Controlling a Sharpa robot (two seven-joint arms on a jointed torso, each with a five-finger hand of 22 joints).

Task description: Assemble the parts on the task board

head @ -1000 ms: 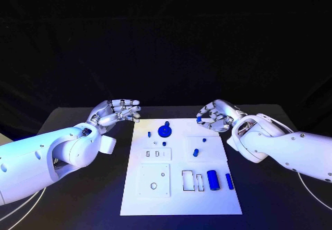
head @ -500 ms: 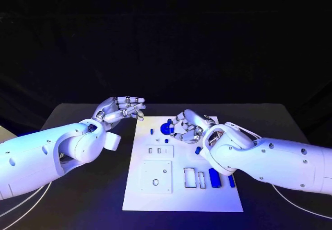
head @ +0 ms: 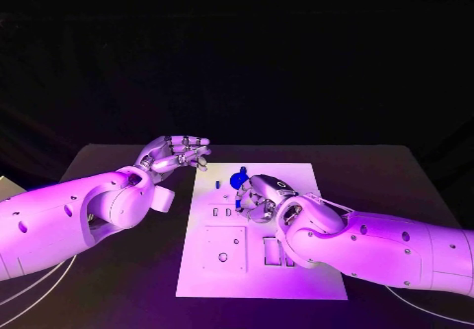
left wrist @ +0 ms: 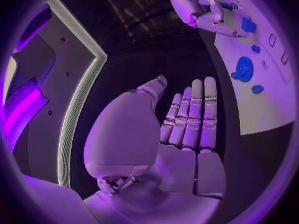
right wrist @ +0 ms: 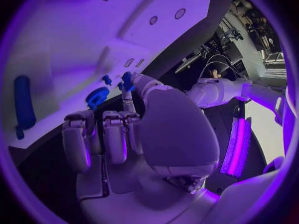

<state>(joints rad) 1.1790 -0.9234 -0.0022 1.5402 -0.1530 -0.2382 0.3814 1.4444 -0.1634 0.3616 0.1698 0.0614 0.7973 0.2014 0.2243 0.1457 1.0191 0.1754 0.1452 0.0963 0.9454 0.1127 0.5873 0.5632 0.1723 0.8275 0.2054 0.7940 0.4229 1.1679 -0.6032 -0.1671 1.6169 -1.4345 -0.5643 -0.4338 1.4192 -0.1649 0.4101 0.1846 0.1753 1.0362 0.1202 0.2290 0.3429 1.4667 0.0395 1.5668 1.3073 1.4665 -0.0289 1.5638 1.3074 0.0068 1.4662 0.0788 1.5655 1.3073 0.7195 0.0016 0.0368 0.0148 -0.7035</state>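
The white task board (head: 262, 281) lies in the middle of the black table. A round blue part (head: 238, 179) stands near the board's far end. My right hand (head: 259, 197) hovers well above the board's middle, just nearer than that round part, and pinches a small blue part (right wrist: 126, 80) between thumb and a finger. My left hand (head: 178, 152) floats off the board's far left corner, palm down, fingers stretched out, holding nothing. The left wrist view shows this hand (left wrist: 187, 119), the board (left wrist: 268, 109) and the round part (left wrist: 243, 67). A long blue cylinder (right wrist: 24, 102) lies on the board.
A raised white plate (head: 222, 248) with holes sits on the board's near left, and rectangular slots (head: 272, 250) lie beside it. My right forearm (head: 375, 243) crosses the board's near right side. Bare black table (head: 385, 171) lies to both sides.
My right hand has swung from beyond the board's far right corner leftward over the board's middle, carrying the small blue part. The left hand has stayed about where it was.
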